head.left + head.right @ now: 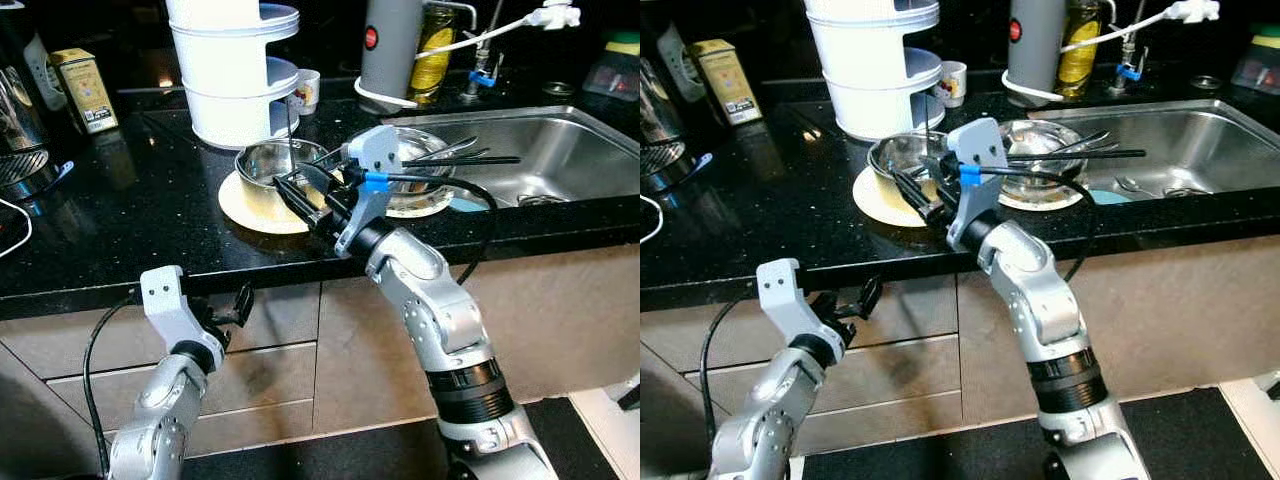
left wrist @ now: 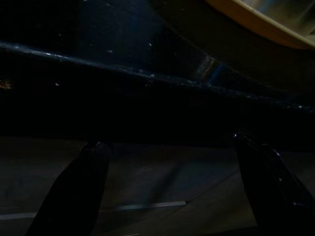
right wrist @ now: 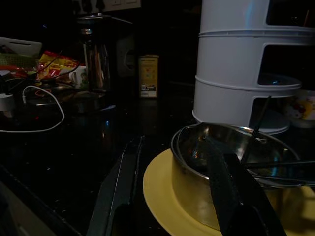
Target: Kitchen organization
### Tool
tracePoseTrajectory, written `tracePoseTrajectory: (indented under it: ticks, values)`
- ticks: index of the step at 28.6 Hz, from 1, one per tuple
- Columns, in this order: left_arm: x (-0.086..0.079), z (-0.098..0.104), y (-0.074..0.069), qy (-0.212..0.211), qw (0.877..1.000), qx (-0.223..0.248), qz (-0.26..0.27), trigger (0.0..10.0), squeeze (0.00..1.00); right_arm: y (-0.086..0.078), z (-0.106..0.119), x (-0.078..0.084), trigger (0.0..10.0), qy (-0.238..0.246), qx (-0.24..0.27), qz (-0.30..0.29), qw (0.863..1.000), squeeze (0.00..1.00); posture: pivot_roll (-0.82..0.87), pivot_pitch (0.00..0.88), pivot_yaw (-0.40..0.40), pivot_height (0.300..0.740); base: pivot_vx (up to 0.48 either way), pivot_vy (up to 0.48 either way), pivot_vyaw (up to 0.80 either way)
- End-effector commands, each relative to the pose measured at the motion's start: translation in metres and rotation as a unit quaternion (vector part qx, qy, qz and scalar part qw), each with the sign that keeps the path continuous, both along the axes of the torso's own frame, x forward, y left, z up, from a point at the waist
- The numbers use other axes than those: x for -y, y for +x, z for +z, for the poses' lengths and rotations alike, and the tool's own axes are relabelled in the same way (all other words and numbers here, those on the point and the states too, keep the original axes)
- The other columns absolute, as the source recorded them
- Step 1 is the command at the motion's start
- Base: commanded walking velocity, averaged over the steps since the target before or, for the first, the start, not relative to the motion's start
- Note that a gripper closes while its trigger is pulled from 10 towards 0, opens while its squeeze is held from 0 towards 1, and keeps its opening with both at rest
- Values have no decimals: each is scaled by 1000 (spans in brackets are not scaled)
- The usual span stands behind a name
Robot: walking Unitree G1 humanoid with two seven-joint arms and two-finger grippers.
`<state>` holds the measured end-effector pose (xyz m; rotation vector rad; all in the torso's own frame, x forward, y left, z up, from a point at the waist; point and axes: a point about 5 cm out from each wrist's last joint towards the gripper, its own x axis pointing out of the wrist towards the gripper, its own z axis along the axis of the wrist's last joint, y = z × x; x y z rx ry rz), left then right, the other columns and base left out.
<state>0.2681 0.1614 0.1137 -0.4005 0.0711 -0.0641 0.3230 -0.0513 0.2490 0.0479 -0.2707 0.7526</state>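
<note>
A steel bowl (image 1: 262, 160) sits on a yellow plate (image 1: 243, 207) on the black counter, with a thin dark stick leaning inside it. My right gripper (image 1: 300, 193) is open at the bowl's near side. In the right wrist view one finger (image 3: 123, 187) lies outside the plate and the other finger (image 3: 229, 191) crosses the front of the bowl (image 3: 231, 147). My left gripper (image 1: 235, 305) hangs open below the counter edge, in front of the drawers, holding nothing.
A white tiered holder (image 1: 235, 80) stands just behind the bowl. To the right, a second steel dish (image 1: 425, 150) holds dark utensils beside the sink (image 1: 570, 150). A grey canister (image 1: 390, 45), an oil bottle (image 1: 435, 45), a mug (image 1: 307, 90) and a yellow box (image 1: 85, 90) line the back.
</note>
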Motion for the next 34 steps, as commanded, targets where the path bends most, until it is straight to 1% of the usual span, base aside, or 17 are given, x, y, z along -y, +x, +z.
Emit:
tracePoseTrajectory:
  ticks: [1, 3, 6, 7, 9, 10, 11, 12, 13, 14, 16, 22, 23, 25, 30, 32, 34]
  values:
    - [-8, 51, 7, 30, 993, 114, 21, 10000, 0, 1, 2, -2, 10000, -2, 6, 2, 1000, 0, 86, 0, 12, 740, 292, 0, 0]
    - [-9, 68, 8, 30, 989, 139, 27, 10000, 0, 1, 3, -3, 10000, 0, 7, 4, 1000, 0, 85, 0, 12, 740, 304, 0, 0]
    - [-9, 74, 8, 26, 988, 147, 28, 10000, 0, 1, 3, -3, 10000, 0, 7, 3, 1000, 0, 85, 0, 12, 740, 307, 0, 0]
    - [-3, 76, 9, 9, 991, 134, 3, 10000, 0, 2, 2, -3, 10000, -3, 6, 2, 1000, 0, 91, 0, 12, 740, 304, 0, 0]
    - [8, 69, 9, 21, 996, 82, -39, 10000, 0, 2, 1, -3, 10000, -7, 5, 2, 1000, 0, 91, 0, 12, 740, 307, 0, 0]
    - [8, 69, 9, 21, 996, 82, -39, 10000, 0, 2, 1, -3, 10000, -7, 5, 2, 1000, 0, 91, 0, 12, 740, 307, 0, 0]
    - [18, 50, 6, 45, 995, 2, -90, 10000, 0, 3, 0, -3, 10000, -10, 5, 2, 1000, 0, 93, 0, 12, 740, 0, 0, 0]
    - [23, 39, 2, 64, 989, -41, -127, 10000, 0, 3, 0, -3, 10000, -12, 5, 3, 1000, 0, 93, 0, 12, 740, 0, 0, 0]
    - [23, 39, 2, 64, 989, -41, -127, 10000, 0, 3, 0, -3, 10000, -12, 5, 3, 1000, 0, 93, 0, 12, 740, 0, 0, 0]
    - [29, 28, -4, 76, 979, -82, -168, 10000, 0, 4, 0, -3, 10000, -13, 5, 3, 1000, 0, 93, 0, 14, 740, 0, 0, 0]
    - [33, 17, -12, 75, 968, -130, -204, 10000, 0, 4, 0, -3, 10000, -13, 5, 2, 1000, 0, 93, 0, 14, 740, 0, 0, 0]
    - [32, 18, -19, 91, 954, -155, -240, 10000, 0, 4, -1, -3, 10000, -12, 3, 3, 1000, 0, 90, 0, 16, 740, 0, 0, 0]
    - [31, 22, -21, 104, 945, -167, -261, 10000, 0, 4, -2, -3, 10000, -13, 2, 3, 1000, 0, 87, 0, 17, 740, 0, 0, 0]
    - [31, 25, -23, 111, 941, -168, -271, 10000, 0, 4, -2, -3, 10000, -13, 1, 3, 1000, 0, 87, 0, 17, 740, 0, 0, 0]
    - [29, 45, -19, 118, 946, -114, -281, 10000, 0, 4, -2, -3, 10000, -12, 1, 3, 1000, 0, 86, 0, 17, 740, 0, 0, 0]
    - [25, 82, -15, 75, 955, -17, -286, 10000, 0, 5, -2, -2, 10000, -9, 0, 1, 1000, 0, 86, 0, 14, 740, 0, 0, 0]
    - [20, 110, -16, 24, 956, 53, -288, 10000, 0, 5, -2, -1, 10000, -8, -1, -1, 1000, 0, 87, 0, 13, 740, 0, 0, 0]
